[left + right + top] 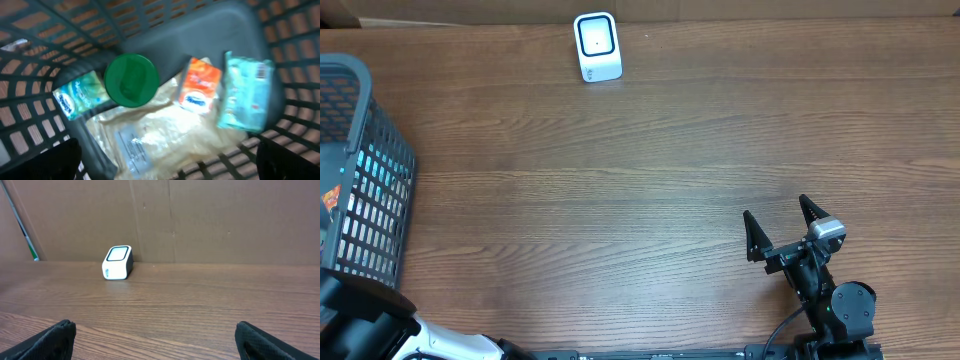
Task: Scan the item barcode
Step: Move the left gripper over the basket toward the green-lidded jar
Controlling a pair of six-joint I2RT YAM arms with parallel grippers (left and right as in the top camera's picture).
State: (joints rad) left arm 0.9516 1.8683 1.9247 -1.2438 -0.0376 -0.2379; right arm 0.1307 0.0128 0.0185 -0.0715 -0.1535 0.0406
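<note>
A wood-grain table [650,170] fills the overhead frame; brown cardboard panels [225,220] (vertical seams near centre) stand along its top edge.

Open tabletop [650,170] up to scanner [597,46] at far edge, tall slatted basket [380,190] walls block left side

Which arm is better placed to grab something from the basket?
Probably the left. The left hand, open, hovers over the basket, looking down on the packets. The right hand sits empty, far across the table.
</note>
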